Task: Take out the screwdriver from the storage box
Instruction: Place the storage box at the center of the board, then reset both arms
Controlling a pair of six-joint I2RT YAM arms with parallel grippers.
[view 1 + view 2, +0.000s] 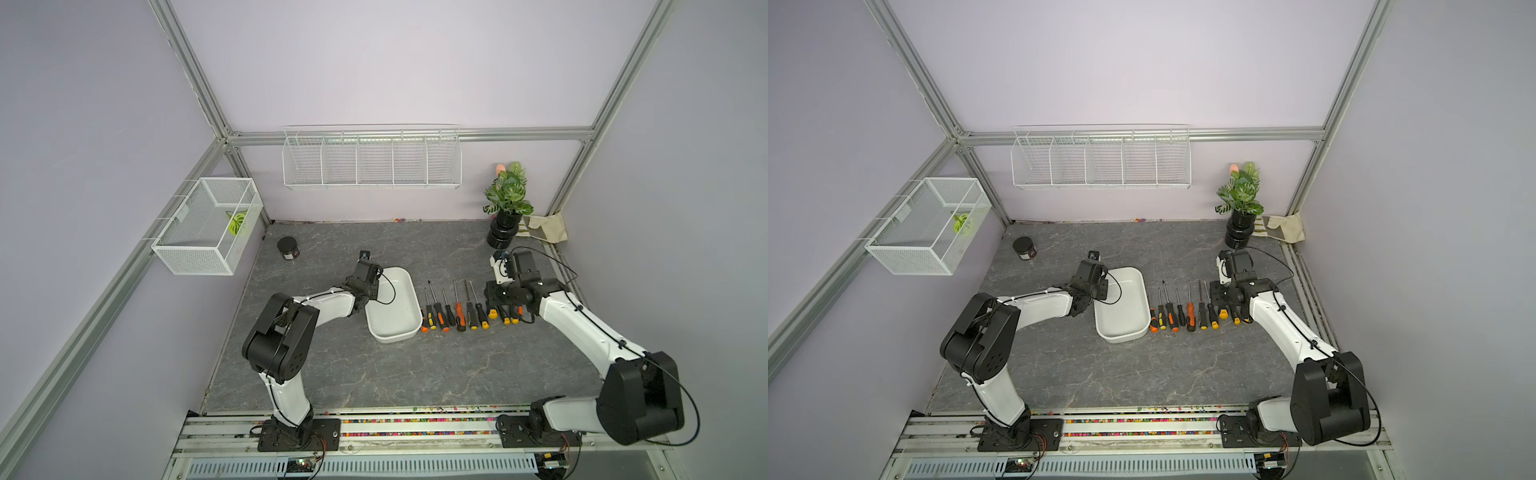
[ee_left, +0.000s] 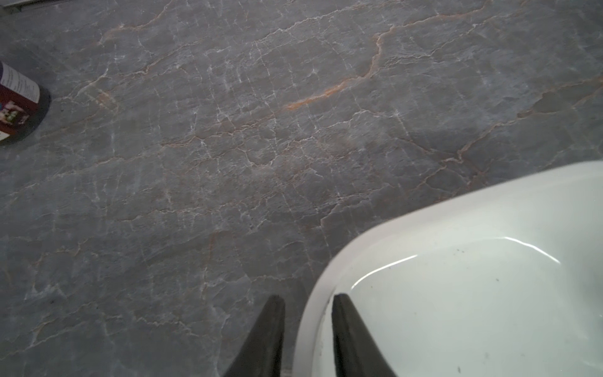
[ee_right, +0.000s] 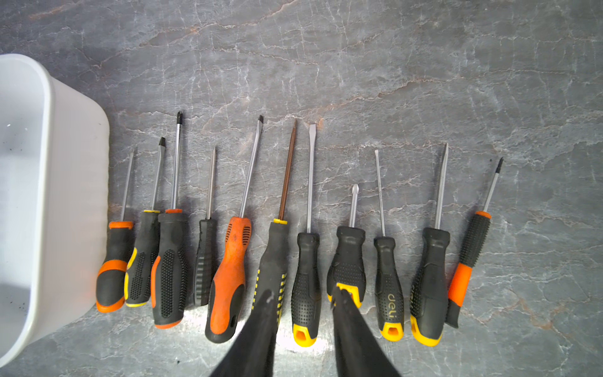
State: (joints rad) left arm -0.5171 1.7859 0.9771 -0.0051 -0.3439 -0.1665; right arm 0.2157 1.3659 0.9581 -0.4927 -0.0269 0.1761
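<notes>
The storage box (image 2: 473,293) is smooth white plastic, glossy inside. The desk (image 2: 228,130) looks like matt grey stone with pale veins. The screwdrivers (image 3: 275,241) have bare metal shafts, one brownish, and knobbly rubbery handles.

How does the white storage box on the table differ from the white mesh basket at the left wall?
The storage box has smooth solid walls; the mesh basket has wire-mesh walls. The box lies on the table; the basket hangs on the frame. The box looks empty; the basket holds something green. Both are white, rectangular and open on top.
</notes>
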